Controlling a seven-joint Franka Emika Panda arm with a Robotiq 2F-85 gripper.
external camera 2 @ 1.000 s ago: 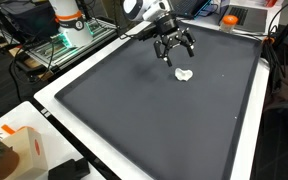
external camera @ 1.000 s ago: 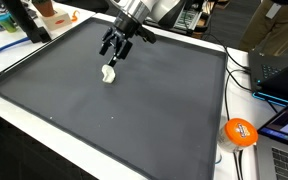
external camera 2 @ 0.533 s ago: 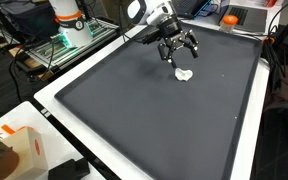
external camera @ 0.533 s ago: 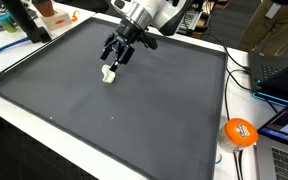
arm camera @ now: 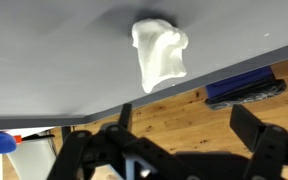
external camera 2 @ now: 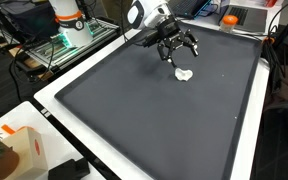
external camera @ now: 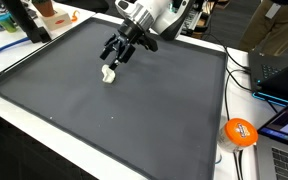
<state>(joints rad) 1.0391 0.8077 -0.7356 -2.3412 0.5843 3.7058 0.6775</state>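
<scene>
A small white crumpled object (external camera: 108,73) lies on the dark grey mat (external camera: 134,120); it also shows in the other exterior view (external camera 2: 184,75) and in the wrist view (arm camera: 160,50). My gripper (external camera: 115,52) hangs open and empty just above and beside it, also seen in an exterior view (external camera 2: 174,50). In the wrist view the two fingers (arm camera: 184,125) are spread wide, with nothing between them. The gripper does not touch the white object.
The mat lies on a white-edged table (external camera 2: 54,95). An orange round object (external camera: 240,132) and laptops (external camera: 274,70) sit beyond the mat's edge. An orange and white box (external camera 2: 19,150) and a blue strip (arm camera: 244,88) lie off the mat.
The gripper has shifted slightly sideways, still close to the white object, which stays where it was on the mat.
</scene>
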